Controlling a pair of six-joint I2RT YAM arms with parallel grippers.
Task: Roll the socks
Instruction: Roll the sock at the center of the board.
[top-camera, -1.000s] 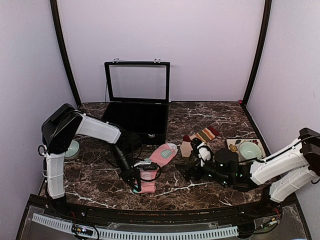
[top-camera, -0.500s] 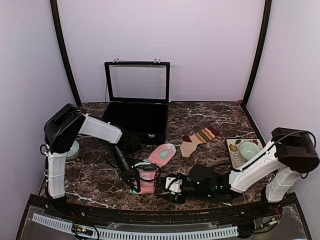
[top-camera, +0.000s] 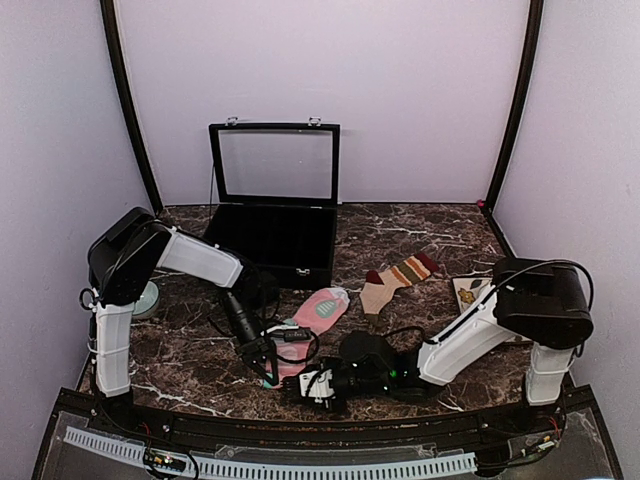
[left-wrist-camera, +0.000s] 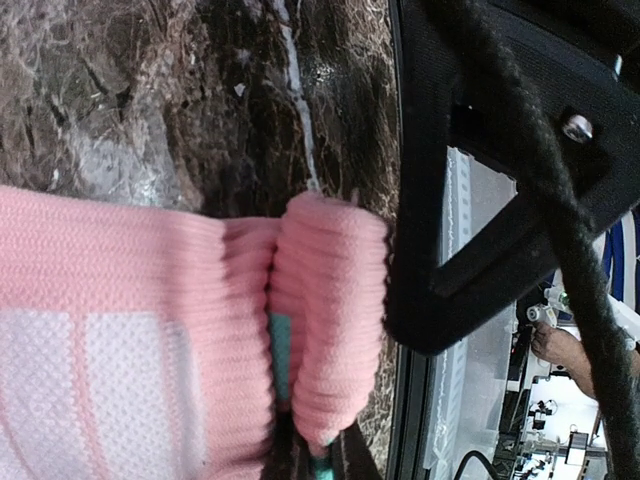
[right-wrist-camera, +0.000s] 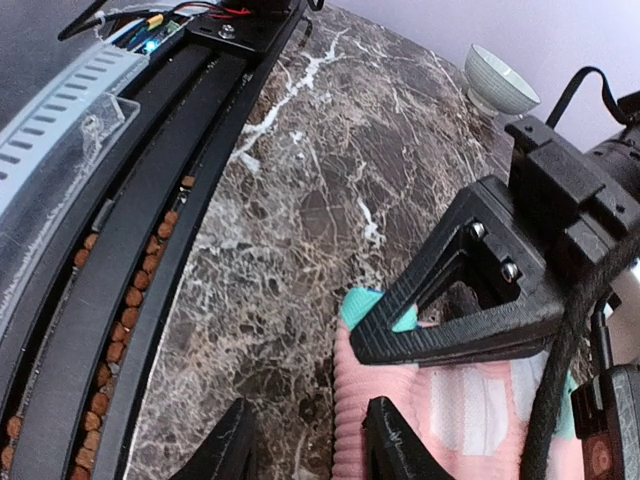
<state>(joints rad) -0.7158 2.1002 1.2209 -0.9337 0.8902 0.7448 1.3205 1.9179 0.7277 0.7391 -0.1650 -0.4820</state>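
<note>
Just in front of the black case lies the pink sock, its rolled end pinched tight by the left fingers; the right fingers stand half apart beside it, gripping nothing. The striped sock lies right of the case.

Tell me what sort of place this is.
Probably a robot test booth: plain lilac walls box in a marble-patterned table, with a pink sock, a striped sock and an open black case staged as props.
</note>
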